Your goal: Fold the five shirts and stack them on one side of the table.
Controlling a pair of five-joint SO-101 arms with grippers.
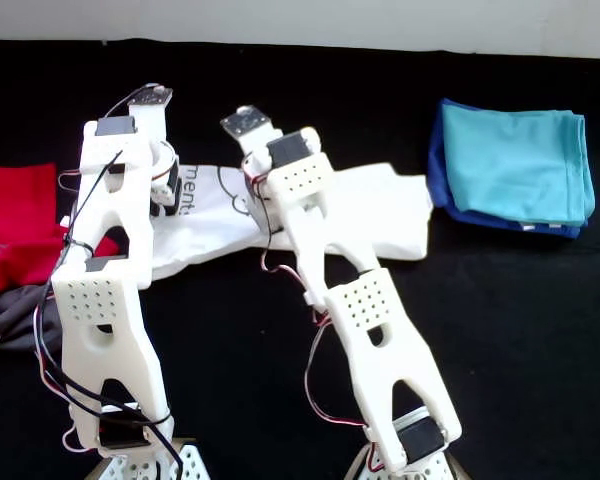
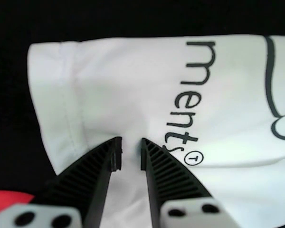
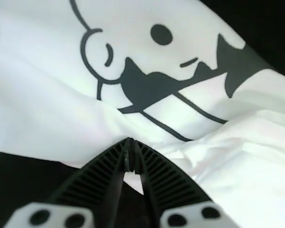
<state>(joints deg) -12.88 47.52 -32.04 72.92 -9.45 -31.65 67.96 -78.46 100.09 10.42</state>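
Observation:
A white shirt (image 1: 380, 210) with black print lies spread across the middle of the black table. My left gripper (image 2: 130, 153) stands on its sleeve end (image 2: 57, 95), fingers a narrow gap apart with white cloth showing between them. In the high view the left gripper (image 1: 175, 190) is at the shirt's left part. My right gripper (image 3: 131, 154) is shut over the white shirt (image 3: 47, 118) at its near edge, just below the cartoon print (image 3: 147, 80). From above, the right gripper (image 1: 265, 205) sits near the shirt's middle.
A red shirt (image 1: 15, 225) lies crumpled at the left edge on top of a dark grey one (image 1: 10, 310). At the far right a folded teal shirt (image 1: 520, 160) rests on a folded blue one (image 1: 440, 170). Bare black table (image 1: 540, 350) at front right.

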